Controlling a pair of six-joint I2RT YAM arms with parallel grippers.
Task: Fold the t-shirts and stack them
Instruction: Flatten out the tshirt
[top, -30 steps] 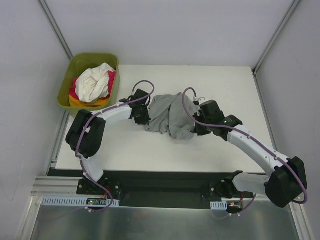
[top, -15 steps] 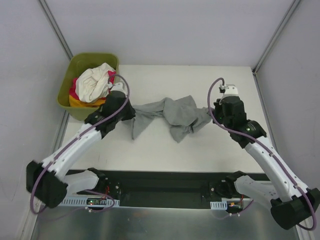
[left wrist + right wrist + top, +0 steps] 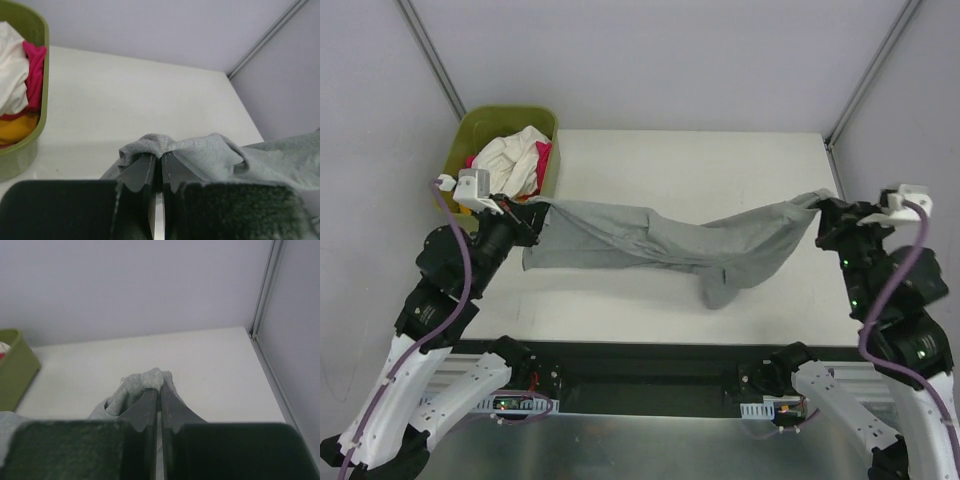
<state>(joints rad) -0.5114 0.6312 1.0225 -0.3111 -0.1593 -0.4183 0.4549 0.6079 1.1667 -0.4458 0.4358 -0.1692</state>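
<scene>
- White table [image 3: 690, 165], pale walls [image 3: 670, 60].
- Stretched across it: grey t-shirt [image 3: 660, 245], with left gripper [image 3: 534, 222] and right gripper [image 3: 822, 212] each clamped on an end.
- Only top view shows full span; wrist views show pinched folds.

A white table [image 3: 700, 170] fills the middle. Its top is flat and smooth. Behind it stands the back wall [image 3: 650, 60], pale grey and plain. The left wall [image 3: 370, 200] and the right wall [image 3: 910, 140] are pale too. The left bar [image 3: 430, 55], thin and made of metal, runs up one back corner. The right bar [image 3: 875, 65] runs up the other. A black strip [image 3: 650, 365] lies along the near edge of the table. Below it is a grey metal sheet [image 3: 640, 450]. The light is soft and even.
</scene>
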